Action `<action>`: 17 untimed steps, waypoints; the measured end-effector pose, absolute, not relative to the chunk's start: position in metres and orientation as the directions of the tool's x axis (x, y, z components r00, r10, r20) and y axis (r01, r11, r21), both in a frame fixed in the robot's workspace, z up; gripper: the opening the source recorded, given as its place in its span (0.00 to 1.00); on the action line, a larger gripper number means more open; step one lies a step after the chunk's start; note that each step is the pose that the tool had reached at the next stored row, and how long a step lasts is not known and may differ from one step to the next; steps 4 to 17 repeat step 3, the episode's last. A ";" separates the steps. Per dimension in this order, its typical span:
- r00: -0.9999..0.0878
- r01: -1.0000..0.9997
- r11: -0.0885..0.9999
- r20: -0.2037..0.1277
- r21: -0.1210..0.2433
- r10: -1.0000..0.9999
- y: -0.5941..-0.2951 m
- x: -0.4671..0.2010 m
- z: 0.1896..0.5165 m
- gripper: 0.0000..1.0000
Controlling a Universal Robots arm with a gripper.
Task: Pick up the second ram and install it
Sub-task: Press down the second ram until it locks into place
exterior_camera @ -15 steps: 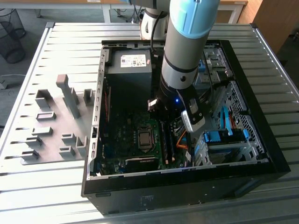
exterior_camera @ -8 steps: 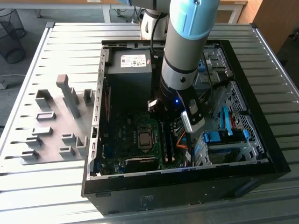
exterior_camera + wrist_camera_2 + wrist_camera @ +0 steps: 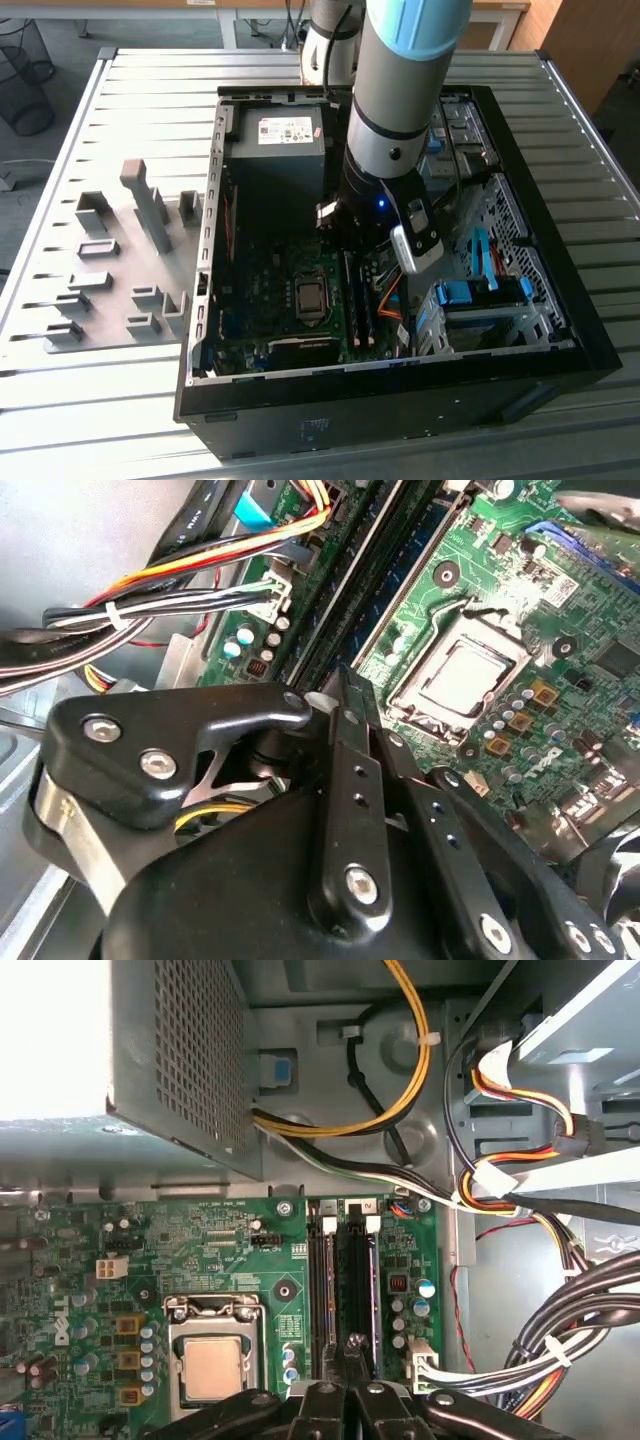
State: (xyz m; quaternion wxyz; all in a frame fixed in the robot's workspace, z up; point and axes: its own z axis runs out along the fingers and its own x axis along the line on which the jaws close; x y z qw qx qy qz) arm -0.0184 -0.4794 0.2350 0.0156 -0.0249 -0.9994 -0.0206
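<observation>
The second ram is a slim dark stick standing along the outer memory slot of the motherboard, its far end between the white slot clips. My gripper sits over its middle with both black fingers drawn together on its top edge; I cannot tell how deep it sits in the slot. In the second wrist view the gripper ends right above the same slot row. In the exterior view the arm's wrist reaches down into the open computer case and hides the fingers.
Another stick fills the neighbouring slot. The processor socket lies beside the slots, the power supply beyond them. Bundled cables and blue drive brackets crowd the other side. A grey parts fixture lies on the table at the exterior view's left.
</observation>
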 end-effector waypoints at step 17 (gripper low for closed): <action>-0.998 0.050 0.998 0.032 0.041 0.049 -0.479 -0.018 0.235 0.10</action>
